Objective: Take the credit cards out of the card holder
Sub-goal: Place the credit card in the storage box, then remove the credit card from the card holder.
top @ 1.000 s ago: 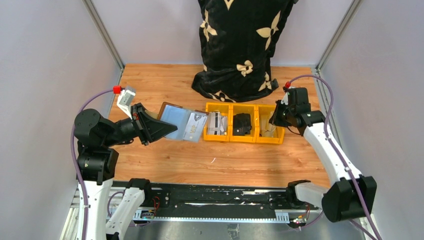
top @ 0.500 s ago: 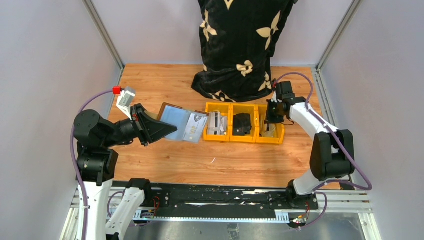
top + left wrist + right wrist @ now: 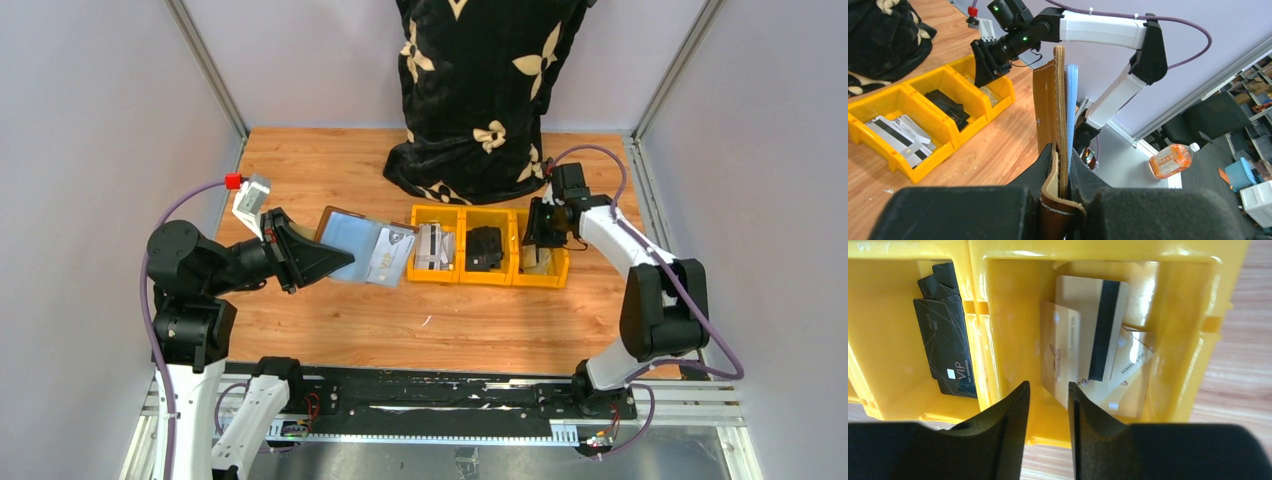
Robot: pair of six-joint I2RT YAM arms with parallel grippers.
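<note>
My left gripper (image 3: 338,260) is shut on one edge of the brown card holder (image 3: 362,247) and holds it open above the wood table, left of the yellow bins. In the left wrist view the card holder (image 3: 1050,105) stands edge-on between my fingers (image 3: 1035,172), its pale blue-grey inner sheet on the right. A silvery card (image 3: 391,255) shows on its inner side. My right gripper (image 3: 537,238) hovers over the right bin; in the right wrist view it (image 3: 1048,390) is open and empty above several tan credit cards (image 3: 1090,340). Grey striped cards (image 3: 433,246) lie in the left bin.
Three joined yellow bins (image 3: 490,277) stand mid-table; the middle one holds black cards (image 3: 948,347). A black cloth with cream flowers (image 3: 480,90) stands at the back. Grey walls close in left and right. An orange bottle (image 3: 1170,160) lies off the table.
My right arm has folded in and its gripper has moved left, to over the right bin. The left gripper and the card holder have not moved.
</note>
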